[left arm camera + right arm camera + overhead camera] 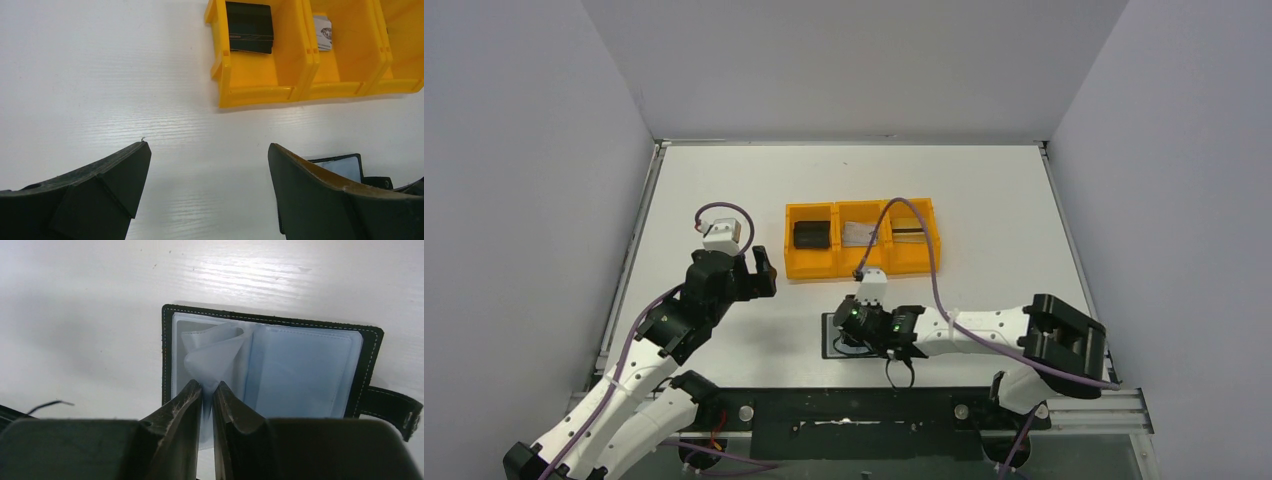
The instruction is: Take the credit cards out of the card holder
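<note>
The card holder (270, 370) lies open on the table, its blue-grey plastic pockets up and its black tab at the right. My right gripper (207, 387) is shut on one clear plastic sleeve (212, 352) of it, which is pulled up and creased. In the top view the right gripper (852, 330) sits over the holder (832, 343). The silvery-grey card (857, 233) lies in the orange tray's middle compartment and the gold card (911, 232) in its right one. My left gripper (208, 146) is open and empty above bare table, left of the holder (345, 166).
The orange three-compartment tray (861, 265) stands behind the holder; its left compartment holds a chunky black block (813, 234), also in the left wrist view (249, 34). The silvery card shows there too (323, 33). Grey walls enclose the table.
</note>
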Robot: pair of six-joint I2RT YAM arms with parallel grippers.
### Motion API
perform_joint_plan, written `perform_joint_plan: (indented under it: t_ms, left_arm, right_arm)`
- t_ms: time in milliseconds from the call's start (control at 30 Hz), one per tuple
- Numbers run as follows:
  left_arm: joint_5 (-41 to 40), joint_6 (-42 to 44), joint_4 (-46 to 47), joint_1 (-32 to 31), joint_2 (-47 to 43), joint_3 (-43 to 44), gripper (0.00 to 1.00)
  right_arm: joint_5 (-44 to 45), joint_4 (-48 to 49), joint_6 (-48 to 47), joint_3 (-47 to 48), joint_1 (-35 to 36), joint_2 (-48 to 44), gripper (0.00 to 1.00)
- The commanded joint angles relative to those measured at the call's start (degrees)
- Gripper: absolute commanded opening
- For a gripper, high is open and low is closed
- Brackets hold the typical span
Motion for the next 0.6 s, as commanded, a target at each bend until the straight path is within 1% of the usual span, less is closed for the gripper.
perform_joint_plan:
  t_ms: [0,100,233,333,433,567]
  left_arm:
    - [0.48,0.03,1.98,0.40,-0.12,0.80,0.89]
    - [0.52,0.03,1.98,0.48,-0.14,0.82,0.89]
    - [0.59,0.03,1.98,0.44,-0.03,0.82,0.89]
    - [1.16,0.03,2.10,0.45,-0.04,0.82,0.89]
    - [4.65,0.35,3.36,0.44,0.02,0.56,0.89]
    - [11.03,-0.08,4.33,0.45,0.32,0.56,0.89]
  right_arm:
    - [-3.34,12.45,0.50,-6.43,-3.24,-7.39,0.16]
    - [-6.15,15.75,0.79,-10.51,-5.27,-9.29,0.17]
    - [-7.89,17.45,0.48,-12.27,-6.34,-9.84,0.17]
    - [-10.72,20.92,0.00,-14.63,-7.94,-10.15,0.17]
    - [-14.12,26.37,-0.08,-17.80,-9.69,-10.71,0.17]
    - [-16.10,29.03,-0.59,-19.26,-10.70,-10.94,0.17]
